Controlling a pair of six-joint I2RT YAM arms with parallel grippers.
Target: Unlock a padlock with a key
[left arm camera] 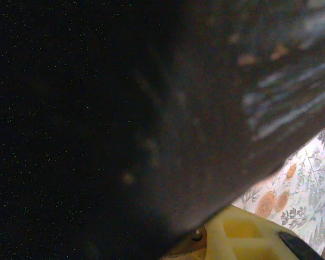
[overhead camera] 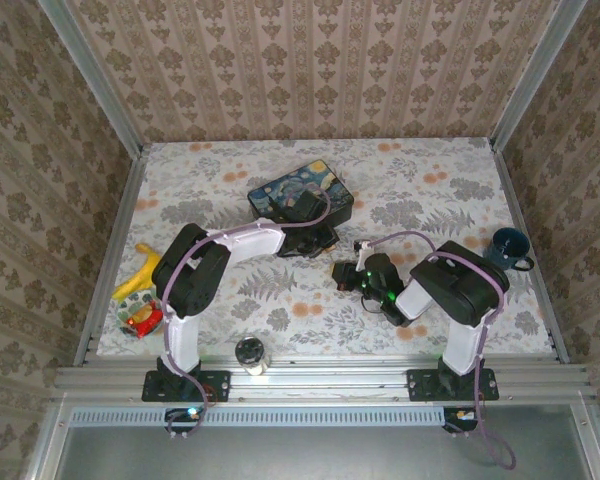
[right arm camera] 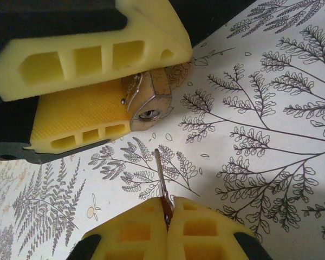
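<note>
Right wrist view. Padlock [right arm camera: 151, 105] sits upper left-centre of frame, clamped betw. the two yellow foam pads of the left gripper [right arm camera: 149, 81]. Body is pinched on its flat faces. Bottom end w/ keyhole [right arm camera: 148, 114] pokes out past the pads, facing down toward the key. Shackle not made out (prob. hidden betw. the pads).

Key [right arm camera: 161, 173] at lower centre. Its bow end is nipped in the right gripper [right arm camera: 167, 214], pads pressed together on it, no gap showing. Thin shaft sticks up out of the seam, tip toward the lock. Tip is near the keyhole but apart from it, w/ fern-print cloth [right arm camera: 260, 135] visible between. Tip reads a little below and right of the hole; shaft roughly aimed at it, not quite lined up.

Handling, est.: both items small, light, rigid metal w/ smooth faces, so apt to pivot or slip in soft foam. Key shaft v. thin and likely bends if pushed in off-axis. Best hold on key = the bow, as taken. Best hold on lock = body flanks w/ keyhole end left free, as taken. Lock prob. twists in the foam once the key is turned, so a firm squeeze is needed.

Top view: the two arms meet mid-table, just below the dark-blue tin box [overhead camera: 300, 192]. Left wrist view too dark and blurred to add anything.
</note>
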